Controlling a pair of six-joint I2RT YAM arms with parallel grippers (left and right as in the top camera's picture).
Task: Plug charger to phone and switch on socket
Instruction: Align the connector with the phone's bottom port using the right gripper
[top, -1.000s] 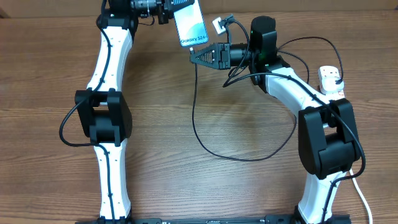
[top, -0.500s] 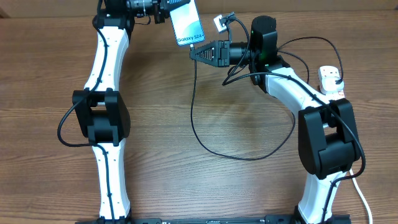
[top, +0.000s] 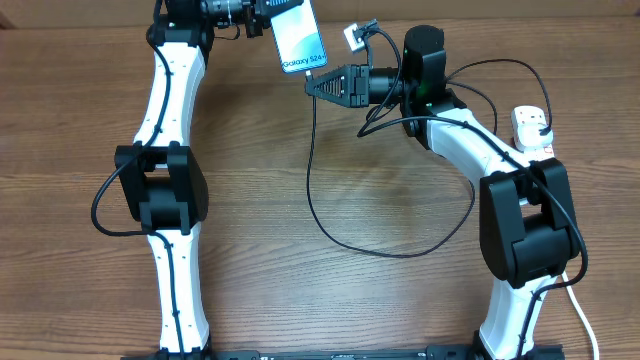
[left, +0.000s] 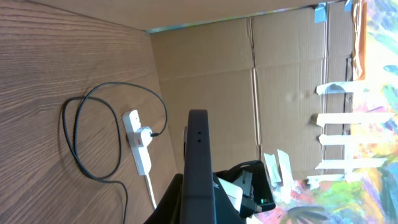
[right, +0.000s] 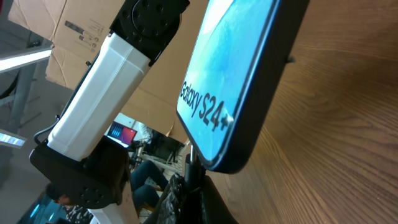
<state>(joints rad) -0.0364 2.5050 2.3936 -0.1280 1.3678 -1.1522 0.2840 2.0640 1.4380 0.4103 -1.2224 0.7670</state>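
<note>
Now left fingers (top: 268, 14) pinch the phone (top: 303, 45), right fingers (top: 312, 87) pinch the charger (top: 308, 180); a crooked push could miss the hole.

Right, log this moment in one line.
left gripper: shut on phone | right gripper: shut on charger | charger: at phone's end

One phone (top: 302, 38), one charger (top: 309, 180), one socket (top: 531, 128).

Wood-grain table (top: 330, 300); cardboard sheets (left: 280, 81) behind it; colourful painted surface (left: 379, 93) beyond, white tape strips (left: 339, 118) alongside
</note>
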